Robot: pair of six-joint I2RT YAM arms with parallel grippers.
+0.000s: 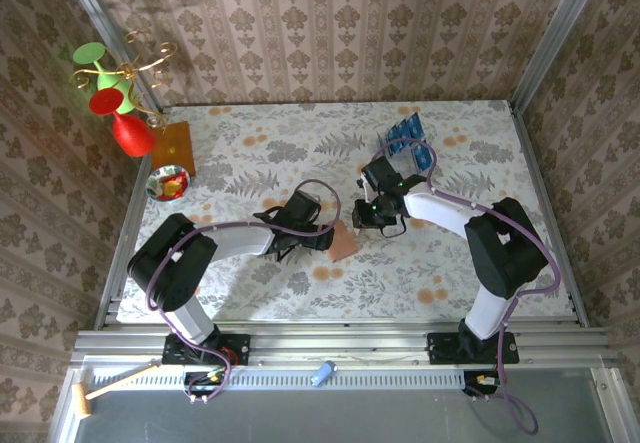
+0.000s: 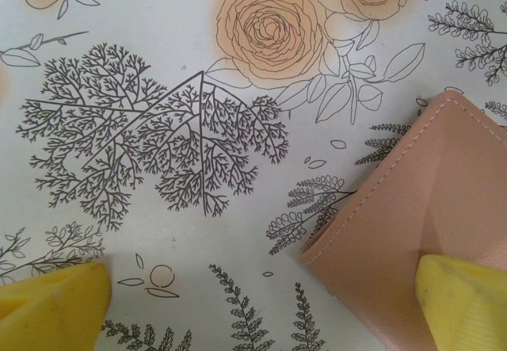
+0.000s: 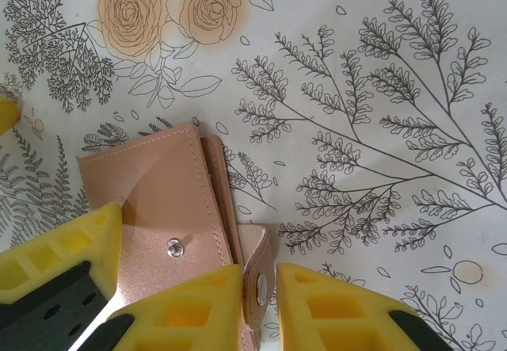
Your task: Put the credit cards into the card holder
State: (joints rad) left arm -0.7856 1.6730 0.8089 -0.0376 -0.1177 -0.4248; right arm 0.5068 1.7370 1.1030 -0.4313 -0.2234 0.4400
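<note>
Salmon leather card holder (image 3: 158,200) lies folded, its snap flap (image 3: 255,248) between my right pincer's closing fingers; my left pincer (image 2: 261,299) gapes wide. Blue credit cards (image 1: 408,135) sit at one o'clock, seemingly none loaded.

The card holder (image 3: 162,188) looks like matt, stitched leather with a metal snap.

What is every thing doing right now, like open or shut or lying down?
card holder, lying down, snap flap undone.
credit cards, propped up together, none in the card holder yet.
left gripper, wide open, one finger over the card holder.
right gripper, closing on the card holder's snap flap.
</note>
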